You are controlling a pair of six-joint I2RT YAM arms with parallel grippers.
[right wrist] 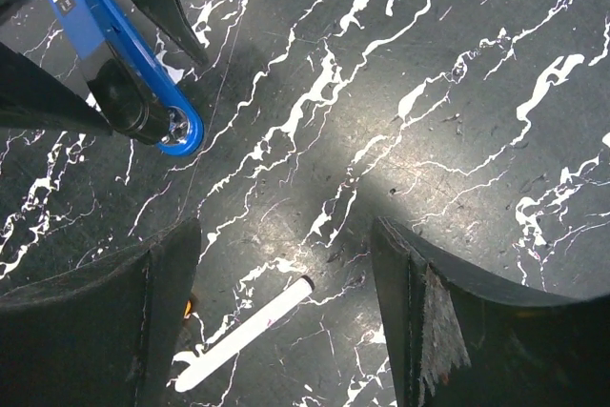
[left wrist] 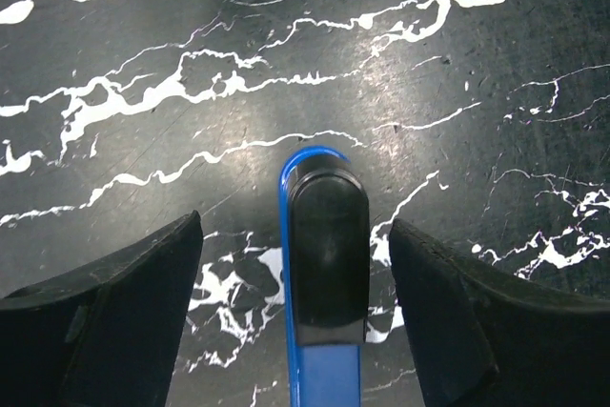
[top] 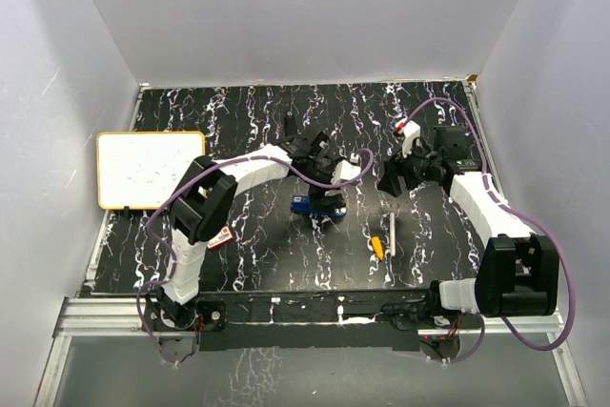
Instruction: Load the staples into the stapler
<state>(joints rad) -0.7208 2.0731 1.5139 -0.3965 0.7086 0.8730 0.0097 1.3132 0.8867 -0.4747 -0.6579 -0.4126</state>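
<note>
Left gripper, spread, straddles the blue stapler on the table without touching it. Right gripper hovers spread and empty. The staples box lies apart, toward the near left. Apparent step: grasping the stapler; next, closing squarely on it.

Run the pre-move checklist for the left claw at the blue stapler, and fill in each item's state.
1. The left claw straddles the blue stapler: ok, one finger on each side.
2. Grip on the stapler: not ok, gaps show on both sides.
3. The right claw is free: ok, open and holding nothing.
4. The white pen is out of the way: ok, it lies on the table, apart from the stapler.
5. Staples ready: cannot tell. A small red-and-white thing beside the left arm may be the box.
6. Stapler opened for loading: cannot tell.
</note>
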